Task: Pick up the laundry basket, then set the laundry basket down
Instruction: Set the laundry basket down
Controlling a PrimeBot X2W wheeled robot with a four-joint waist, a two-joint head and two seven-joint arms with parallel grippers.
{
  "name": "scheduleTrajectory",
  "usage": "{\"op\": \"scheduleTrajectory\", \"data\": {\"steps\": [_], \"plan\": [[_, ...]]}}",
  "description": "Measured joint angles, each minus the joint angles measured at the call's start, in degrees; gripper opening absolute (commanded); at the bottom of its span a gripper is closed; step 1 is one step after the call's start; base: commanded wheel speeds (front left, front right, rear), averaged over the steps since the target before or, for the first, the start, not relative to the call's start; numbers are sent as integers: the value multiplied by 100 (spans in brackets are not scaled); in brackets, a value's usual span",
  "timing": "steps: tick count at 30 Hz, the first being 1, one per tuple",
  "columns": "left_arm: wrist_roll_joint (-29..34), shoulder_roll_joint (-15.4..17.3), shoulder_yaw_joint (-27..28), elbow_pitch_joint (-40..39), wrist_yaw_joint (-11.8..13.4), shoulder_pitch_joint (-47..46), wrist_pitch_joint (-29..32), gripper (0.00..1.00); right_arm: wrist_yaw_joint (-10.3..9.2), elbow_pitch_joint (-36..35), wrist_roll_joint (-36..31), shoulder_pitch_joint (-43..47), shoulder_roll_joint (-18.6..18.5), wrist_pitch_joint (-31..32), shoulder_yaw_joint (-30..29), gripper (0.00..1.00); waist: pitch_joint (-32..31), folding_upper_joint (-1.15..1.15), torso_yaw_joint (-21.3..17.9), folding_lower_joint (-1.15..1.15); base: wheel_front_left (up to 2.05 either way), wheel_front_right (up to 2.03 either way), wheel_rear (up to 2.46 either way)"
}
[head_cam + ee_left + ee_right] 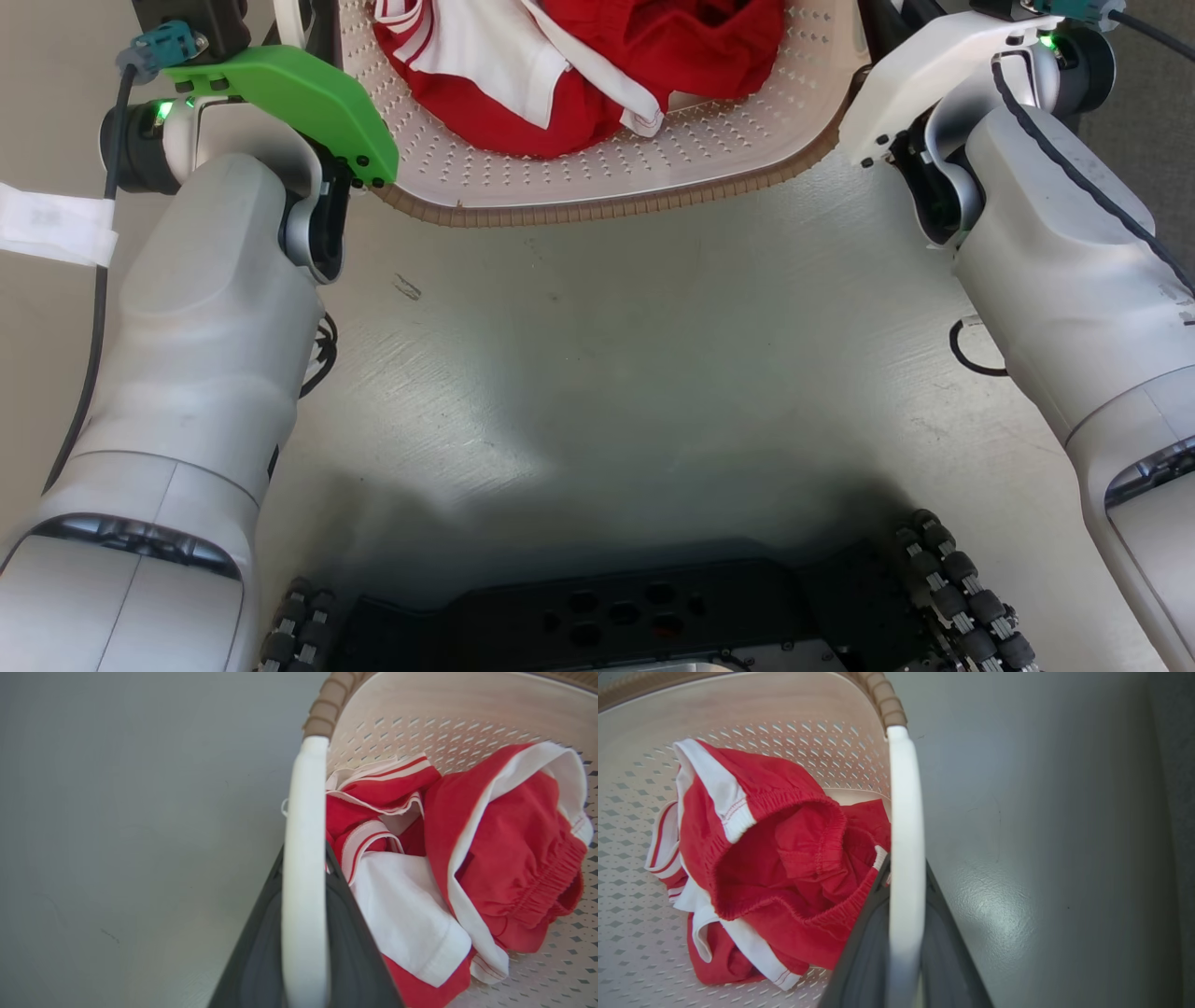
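The laundry basket (653, 159), cream and perforated with a brown woven-look rim (607, 207), sits at the top of the head view between my two forearms. Red and white clothes (579, 65) lie inside it. In the left wrist view my left gripper (303, 858) is shut on the basket's white left handle (303, 802), dark fingers (257, 942) on both sides of it. My right gripper (906, 868) is likewise shut on the white right handle (903, 788). I cannot tell whether the basket rests on the floor or hangs above it.
A pale grey floor (607, 355) stretches below the basket. My dark wheeled base (653, 607) is at the bottom edge. A white tape strip (51, 224) lies at the left, and darker flooring (1153, 121) starts at the upper right.
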Motion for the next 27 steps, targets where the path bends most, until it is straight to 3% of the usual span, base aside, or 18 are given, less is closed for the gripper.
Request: {"op": "scheduleTrajectory", "data": {"steps": [21, 22, 23, 24, 25, 27], "plan": [[51, -12, 116, 158, -155, 30, -1, 0, 183, 127, -49, 31, 62, -7, -44, 0, -69, 0, -13, 0, 0, 0, 0], [51, -13, 121, 167, -183, 30, -1, 0, 204, 141, -54, 32, 60, -7, -42, 62, -73, 0, -12, 0, 0, 0, 0], [51, -18, 122, 194, -230, 31, -2, 0, 214, 138, -59, 36, 60, -3, -36, 100, -76, 0, -11, 0, 0, 0, 0], [49, -16, 135, 199, -260, 31, -3, 32, 238, 143, -94, 43, 52, 0, -16, 100, -79, 0, -11, 0, 0, 0, 0], [49, -2, 143, 205, -266, 30, -14, 100, 265, 142, -126, 52, 30, 0, -1, 100, -82, 0, -10, 0, 0, 0, 0], [46, 89, 179, 220, -332, 30, -51, 100, 322, 129, -167, 74, -58, 0, 31, 100, -89, 0, -8, 0, 0, 0, 0]]}}
